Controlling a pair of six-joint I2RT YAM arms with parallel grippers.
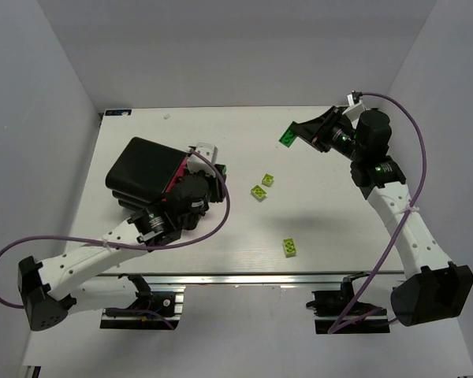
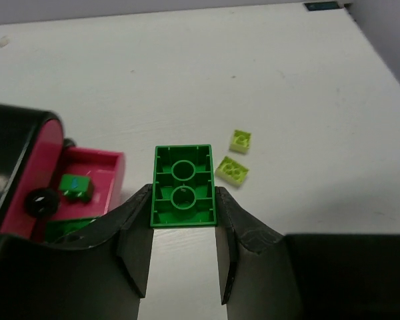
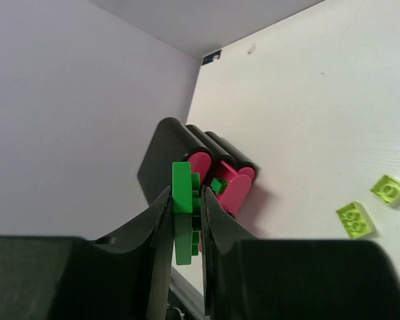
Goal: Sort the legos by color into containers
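Here, the left gripper (image 2: 183, 203) pinches a glossy green brick (image 2: 183, 175), its hollow underside with two round tubes facing the wrist camera, just beside the open pink drawer (image 2: 115, 173) of the rounded black cabinet (image 1: 142, 167). The right gripper (image 3: 187, 207) clamps a second green brick (image 3: 181, 180) edge-on above the back of the matte white table (image 1: 331, 228), just right of the middle. Studded lime bricks (image 1: 258, 191) lie between.

Cut off and covered
In your left wrist view the black rounded box-shaped cabinet (image 2: 17, 130) runs off at nine o'clock; the left gripper's (image 2: 183, 223) finger (image 2: 120, 227) hides part of the magenta-pink plastic drawer (image 2: 115, 177) and a dark green studded brick (image 2: 60, 230) inside.
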